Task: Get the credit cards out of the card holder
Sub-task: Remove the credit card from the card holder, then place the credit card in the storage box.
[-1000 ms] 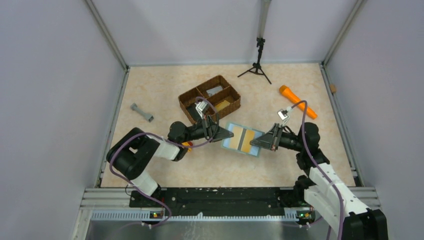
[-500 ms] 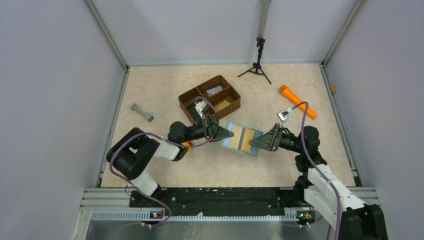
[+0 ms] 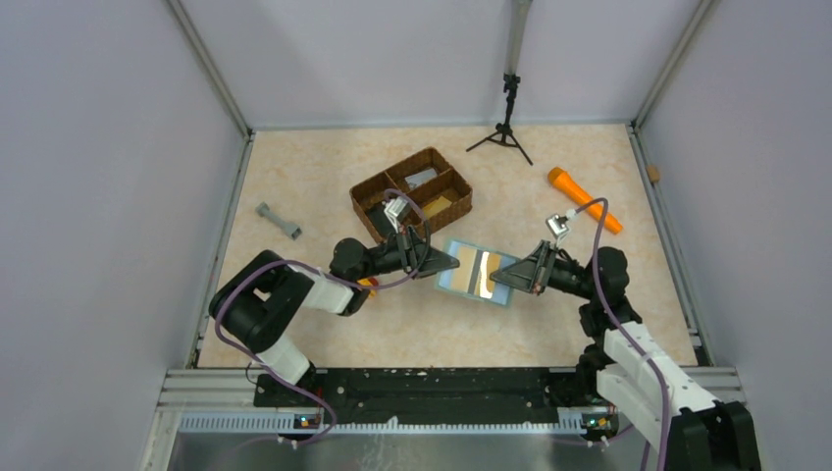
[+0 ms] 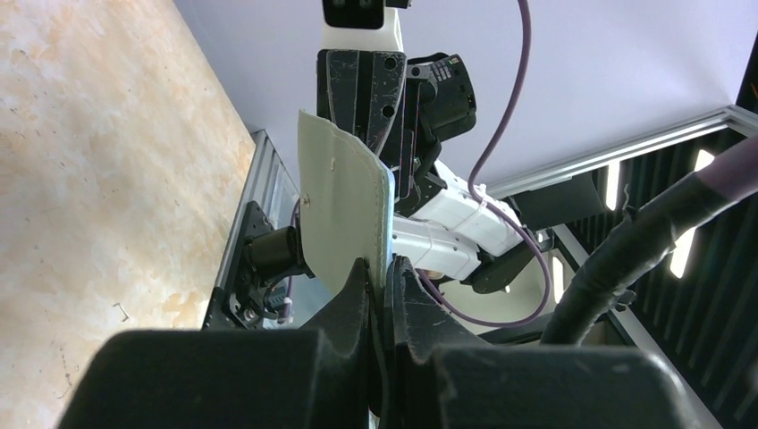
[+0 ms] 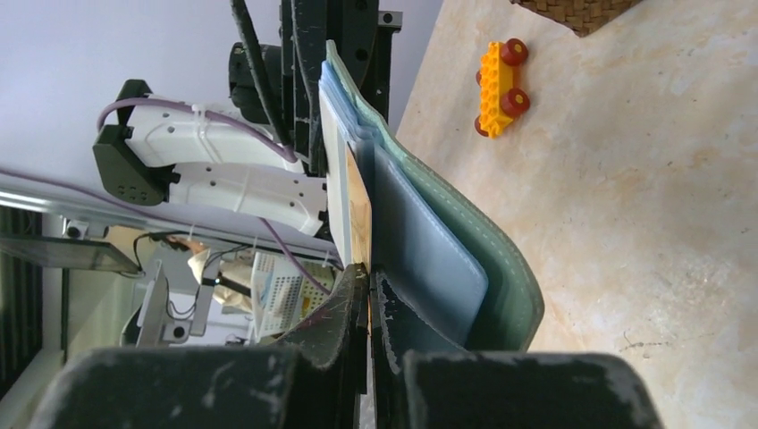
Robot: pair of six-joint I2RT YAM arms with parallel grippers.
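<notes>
The card holder [image 3: 478,273], soft and likely floppy, hangs open in the air near the basket [image 3: 374,181], its left flap pinched by the left gripper [image 3: 443,263], while the right gripper [image 3: 500,279], jaws pressed together, nips the exposed edge of a thin, probably stiff, slippery credit card [image 5: 358,214].

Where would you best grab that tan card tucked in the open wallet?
Pinch the tan card by its exposed edge, coming from the robot's right, in line with its face. It is thin, flat and sandwiched between pocket layers of the card holder, so only that edge is free. The left gripper clamps the opposite flap, bracing the pull.
</notes>
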